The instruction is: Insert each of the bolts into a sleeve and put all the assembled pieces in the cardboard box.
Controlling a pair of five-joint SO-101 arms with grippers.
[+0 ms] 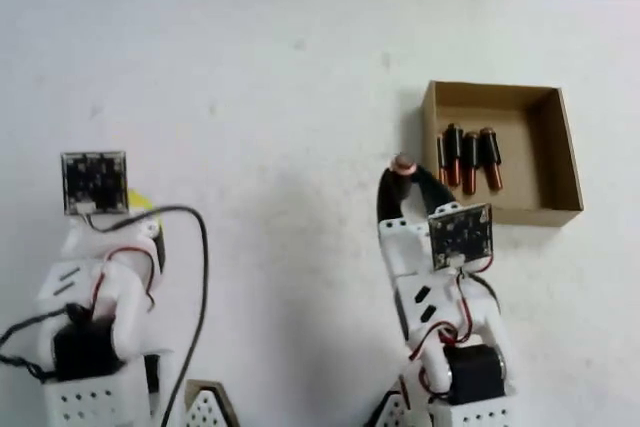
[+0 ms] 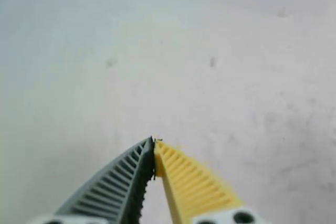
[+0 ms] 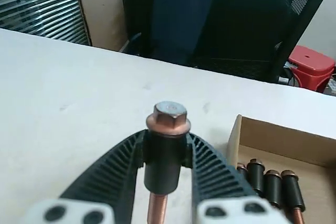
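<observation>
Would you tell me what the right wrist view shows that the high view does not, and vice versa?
The right wrist view adds the dark sleeve clamped in the right gripper, the bolt's copper shank sticking out of it, and a red stool behind. The high view adds the left arm and its cable. Both show the bolt head, the cardboard box and four assembled pieces inside.

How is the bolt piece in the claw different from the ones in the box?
The held piece is clamped in the right gripper, outside the box and over the table; the boxed pieces lie loose on the box floor. The held piece seems to stand head up; the boxed pieces lie flat, side by side. It is one; they are four. All are copper-coloured bolts in black sleeves.
</observation>
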